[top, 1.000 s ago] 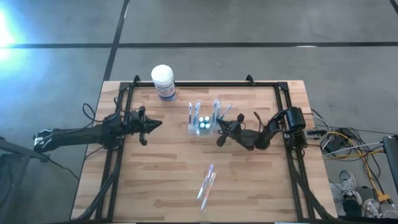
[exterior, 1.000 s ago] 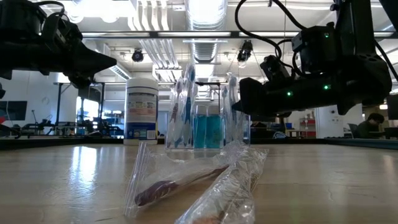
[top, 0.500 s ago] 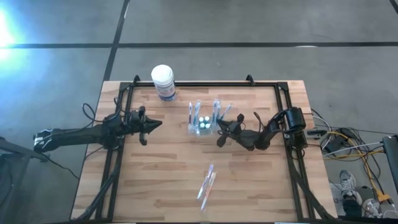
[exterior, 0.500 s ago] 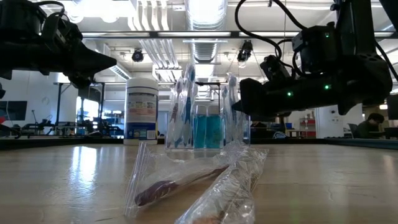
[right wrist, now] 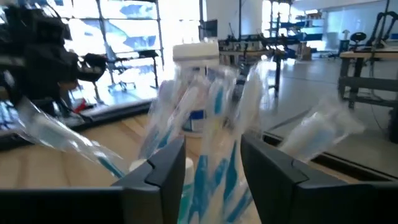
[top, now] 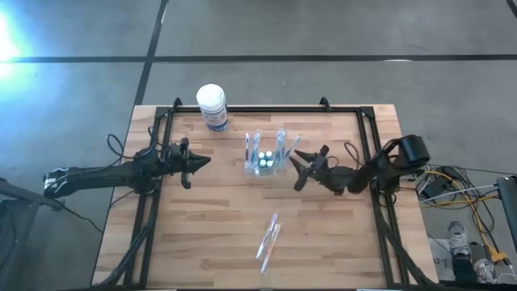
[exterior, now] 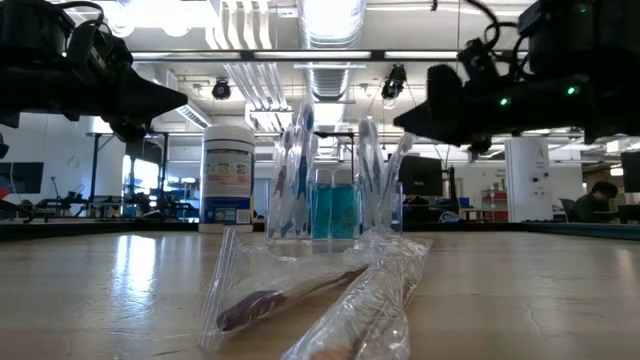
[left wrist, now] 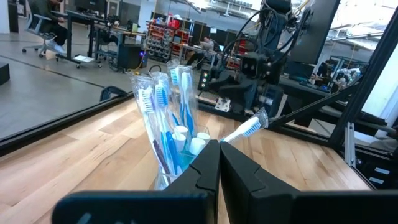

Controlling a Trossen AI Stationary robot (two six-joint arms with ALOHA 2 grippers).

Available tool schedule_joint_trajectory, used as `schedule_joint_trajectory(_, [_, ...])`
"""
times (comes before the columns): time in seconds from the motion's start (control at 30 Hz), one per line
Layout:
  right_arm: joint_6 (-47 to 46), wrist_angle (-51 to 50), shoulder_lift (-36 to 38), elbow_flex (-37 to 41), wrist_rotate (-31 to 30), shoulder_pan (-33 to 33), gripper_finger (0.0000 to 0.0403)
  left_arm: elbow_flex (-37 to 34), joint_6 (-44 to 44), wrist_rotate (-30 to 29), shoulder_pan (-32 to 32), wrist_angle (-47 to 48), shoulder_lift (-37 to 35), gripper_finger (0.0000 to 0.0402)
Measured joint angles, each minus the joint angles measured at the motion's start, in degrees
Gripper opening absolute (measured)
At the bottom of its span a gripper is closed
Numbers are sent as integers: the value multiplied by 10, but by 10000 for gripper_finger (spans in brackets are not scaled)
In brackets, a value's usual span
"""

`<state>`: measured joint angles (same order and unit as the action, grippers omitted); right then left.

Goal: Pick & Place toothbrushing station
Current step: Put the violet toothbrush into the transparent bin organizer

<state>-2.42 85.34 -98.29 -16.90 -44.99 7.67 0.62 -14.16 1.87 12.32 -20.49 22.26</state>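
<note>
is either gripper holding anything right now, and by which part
Nothing is held. The right gripper is open, just clear of the toothbrushing station. The left gripper is shut on nothing, waiting at the table's left.

- The left arm is reaching in from the table's left side, its left gripper [top: 196, 162] hanging above the surface with fingers pressed together.
- The right gripper [top: 296, 166] is pointing toward table centre, its fingers standing apart, gripping nothing.
</note>
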Motion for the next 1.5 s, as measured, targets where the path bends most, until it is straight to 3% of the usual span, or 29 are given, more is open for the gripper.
schedule_joint_trajectory(0.2, [0,-11,90,54,20,11,164,0,0,2,0,0,0,14])
schedule_joint_trajectory(0.47, [48,-19,201,124,251,12,137,0,0,6,0,0,0,14])
schedule_joint_trajectory(0.63, [64,-25,260,163,260,12,84,0,0,9,0,2,0,14])
schedule_joint_trajectory(0.83, [66,-149,335,164,324,12,15,0,0,10,0,6,0,14])
schedule_joint_trajectory(1.27, [11,-280,497,164,353,12,8,0,0,11,0,11,0,14])
schedule_joint_trajectory(1.5, [-27,-343,557,164,418,12,8,0,-17,13,0,11,0,14])
